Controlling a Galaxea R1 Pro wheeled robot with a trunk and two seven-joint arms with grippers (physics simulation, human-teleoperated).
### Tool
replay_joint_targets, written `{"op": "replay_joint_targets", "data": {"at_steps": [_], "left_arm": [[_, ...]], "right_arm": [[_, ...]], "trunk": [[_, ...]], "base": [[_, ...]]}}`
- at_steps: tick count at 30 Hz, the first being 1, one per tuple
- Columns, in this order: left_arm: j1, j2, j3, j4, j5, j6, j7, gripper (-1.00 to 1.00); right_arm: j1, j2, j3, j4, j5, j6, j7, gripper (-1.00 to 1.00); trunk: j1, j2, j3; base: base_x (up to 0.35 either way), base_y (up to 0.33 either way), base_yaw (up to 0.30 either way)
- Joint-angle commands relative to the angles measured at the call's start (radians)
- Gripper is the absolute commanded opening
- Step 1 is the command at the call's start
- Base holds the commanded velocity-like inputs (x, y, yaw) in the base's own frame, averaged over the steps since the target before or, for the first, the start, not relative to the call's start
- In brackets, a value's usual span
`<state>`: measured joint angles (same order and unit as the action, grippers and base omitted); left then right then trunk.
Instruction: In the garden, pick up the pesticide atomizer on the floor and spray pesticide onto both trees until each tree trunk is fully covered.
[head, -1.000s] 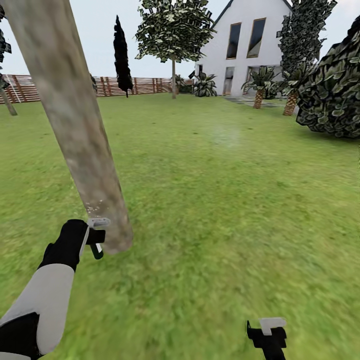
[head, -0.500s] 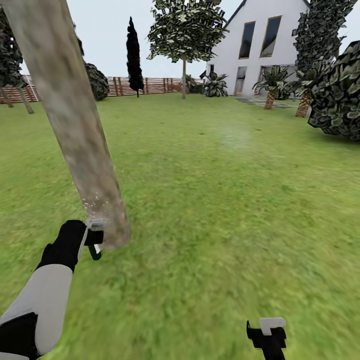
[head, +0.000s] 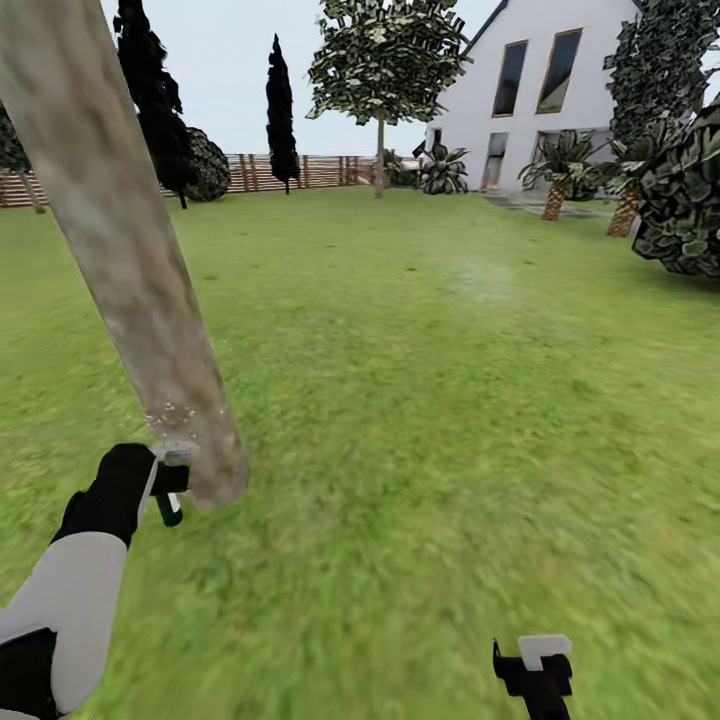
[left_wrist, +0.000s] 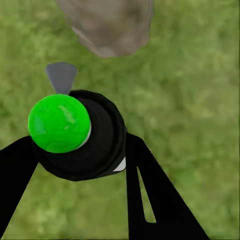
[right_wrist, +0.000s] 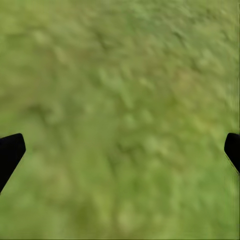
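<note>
A thick tree trunk (head: 130, 270) of mottled grey-brown bark leans across the left of the head view and meets the grass floor (head: 420, 400) at its base. Pale specks dot the bark low down. My left gripper (head: 168, 488) is shut on the pesticide atomizer (head: 170, 500), right beside the trunk's base. In the left wrist view the atomizer (left_wrist: 97, 142) is a black body with a bright green cap, clamped between my black fingers (left_wrist: 150, 195). Its grey nozzle points at the trunk base (left_wrist: 107, 25). My right gripper (head: 535, 668) hangs open over bare grass (right_wrist: 120, 100).
A white house (head: 540, 100) stands at the far right with short palms (head: 555, 185) and a large bush (head: 685, 210) before it. A brown slat fence (head: 300, 170) closes the lawn's far side, with dark narrow trees (head: 282, 115) and a leafy tree (head: 385, 60). Open grass lies ahead and to the right.
The whole view has shifted, with house, fence and distant trees sliding right, so the camera turned left. My left gripper with the atomizer stays at the trunk's base, slightly further left.
</note>
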<state>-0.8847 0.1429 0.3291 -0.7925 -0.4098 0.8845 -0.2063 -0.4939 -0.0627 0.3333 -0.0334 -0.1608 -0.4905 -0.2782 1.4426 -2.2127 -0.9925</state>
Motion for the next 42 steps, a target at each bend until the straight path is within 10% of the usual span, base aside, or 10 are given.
{"op": "replay_joint_targets", "data": {"at_steps": [1,9,42], "left_arm": [[0.021,0.03,0.004,-0.001,0.003,0.002,-0.012,-1.0],[0.06,-0.009,-0.004,-0.002,0.005,0.0,-0.009,-1.0],[0.061,0.006,-0.007,-0.013,0.003,0.001,-0.008,-1.0]], "right_arm": [[0.0,0.0,0.009,0.0,-0.01,-0.002,-0.001,1.0],[0.0,0.0,0.009,0.0,-0.01,-0.002,-0.001,1.0],[0.0,0.0,0.008,0.0,-0.01,-0.002,-0.001,1.0]], "trunk": [[0.0,0.0,-0.001],[0.0,0.0,-0.001],[0.0,0.0,-0.001]], "base": [[0.202,-0.209,0.252],[0.113,-0.223,0.275],[0.094,-0.218,0.087]]}}
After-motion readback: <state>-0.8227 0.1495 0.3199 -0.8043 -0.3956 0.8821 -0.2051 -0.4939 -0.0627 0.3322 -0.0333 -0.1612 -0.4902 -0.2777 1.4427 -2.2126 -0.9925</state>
